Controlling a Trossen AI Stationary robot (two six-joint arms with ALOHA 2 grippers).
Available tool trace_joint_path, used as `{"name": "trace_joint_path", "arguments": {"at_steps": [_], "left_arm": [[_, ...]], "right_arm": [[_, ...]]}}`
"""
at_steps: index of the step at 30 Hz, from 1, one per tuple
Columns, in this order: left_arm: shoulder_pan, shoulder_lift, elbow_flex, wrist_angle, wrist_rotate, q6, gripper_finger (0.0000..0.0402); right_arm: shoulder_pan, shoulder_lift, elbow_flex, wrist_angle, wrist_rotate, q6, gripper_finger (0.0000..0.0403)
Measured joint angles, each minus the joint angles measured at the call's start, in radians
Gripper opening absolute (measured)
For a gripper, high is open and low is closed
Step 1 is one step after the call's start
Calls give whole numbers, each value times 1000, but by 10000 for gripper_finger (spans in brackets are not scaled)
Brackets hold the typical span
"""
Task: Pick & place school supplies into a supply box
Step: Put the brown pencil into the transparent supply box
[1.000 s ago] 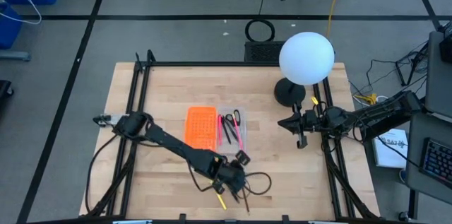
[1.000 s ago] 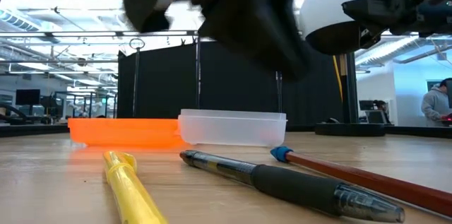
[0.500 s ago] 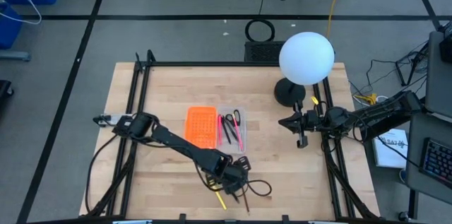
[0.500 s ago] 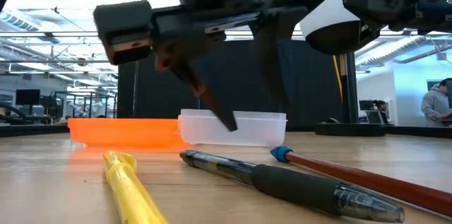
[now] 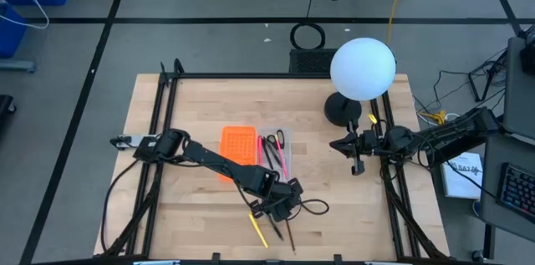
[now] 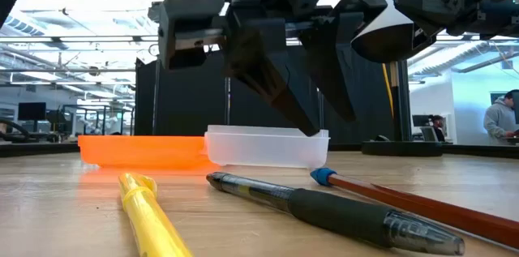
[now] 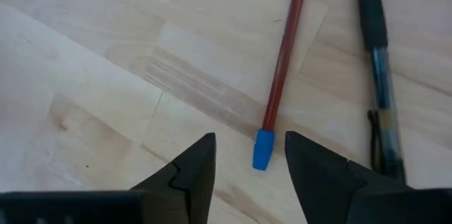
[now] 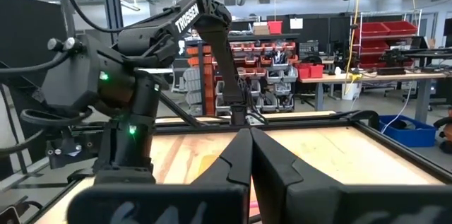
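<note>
Left gripper (image 7: 248, 155) agape, right gripper (image 8: 248, 155) closed.

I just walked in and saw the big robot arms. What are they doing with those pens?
The robot is tidying school supplies into a box. Its left gripper is open and hovering low over a red pencil with a blue cap, which lies on the wooden table beside a black pen and a yellow pen. The clear tray already holds scissors and pens, with its orange half alongside. The right gripper, shut, waits at the table's right edge.
</note>
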State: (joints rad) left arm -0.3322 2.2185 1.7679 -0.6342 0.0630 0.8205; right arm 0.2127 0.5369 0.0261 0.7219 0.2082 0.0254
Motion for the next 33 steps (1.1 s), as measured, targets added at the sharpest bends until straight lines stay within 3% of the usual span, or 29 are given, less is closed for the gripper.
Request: {"name": "trace_joint_path", "arguments": {"at_steps": [15, 23, 27, 33], "left_arm": [[18, 93, 3, 58, 1, 150, 172], [43, 96, 3, 36, 88, 111, 171], [46, 111, 4, 15, 97, 83, 140], [46, 122, 2, 0, 104, 84, 54]], "right_arm": [[0, 5, 0, -28, 1, 14, 0], [0, 13, 0, -47, 2, 40, 0], [0, 14, 0, -54, 2, 41, 0], [0, 14, 0, -61, 3, 41, 0]]}}
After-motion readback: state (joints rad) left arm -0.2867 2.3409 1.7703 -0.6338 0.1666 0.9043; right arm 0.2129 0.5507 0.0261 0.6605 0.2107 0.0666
